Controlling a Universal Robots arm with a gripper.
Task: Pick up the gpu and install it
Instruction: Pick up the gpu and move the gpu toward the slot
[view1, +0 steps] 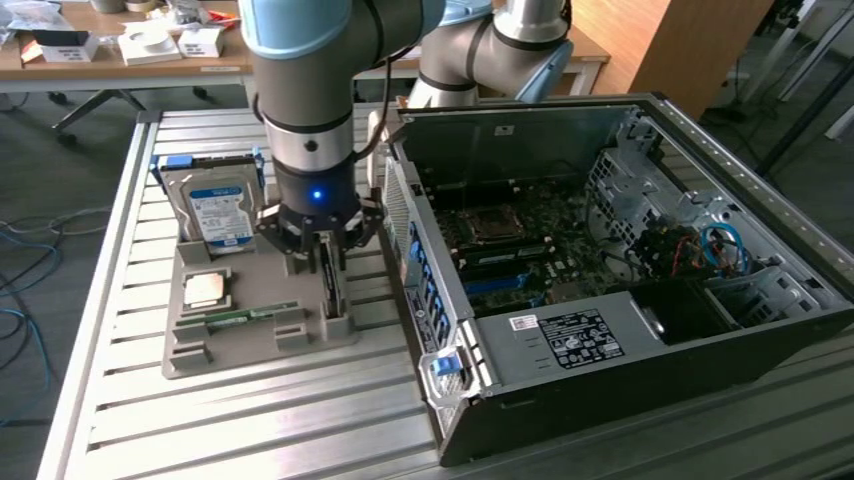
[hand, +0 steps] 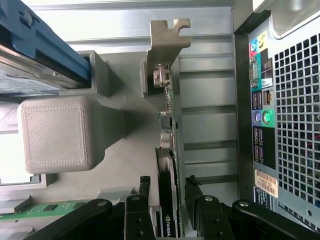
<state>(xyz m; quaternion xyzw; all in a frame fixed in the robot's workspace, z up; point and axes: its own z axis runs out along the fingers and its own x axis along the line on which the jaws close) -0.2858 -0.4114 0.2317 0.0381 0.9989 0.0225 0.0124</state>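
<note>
Leftward first: on the exterior view's left of the pincer (view1: 320, 243) the hard drive (view1: 220, 208) stands upright in the grey holder (view1: 254, 350), with the processor chip (view1: 207, 288) and the RAM stick (view1: 243, 316) lying toward the holder's front; all sit apart from the pincer, so that side looks free, though a sideways swing during a lift could clip the drive's blue frame. The pincer itself stands open, its fingers (hand: 145, 200) straddling the gpu (hand: 168, 130); the card stands on edge in its slot in the holder, its metal bracket (hand: 169, 37) at the end away from the pincer; a small gap shows on each side, so nothing is clamped yet. The likely trouble, I judge, is an off-centre or skewed close that tilts the thin card, jams it in the slot, or drags the holder up off the bench (view1: 267, 425). On the exterior view's right of the pincer the open computer case (view1: 601, 300) stands just beside the holder; its rear wall (hand: 295, 100) leaves only a narrow lane; the bracket could catch the case's rim.
</note>
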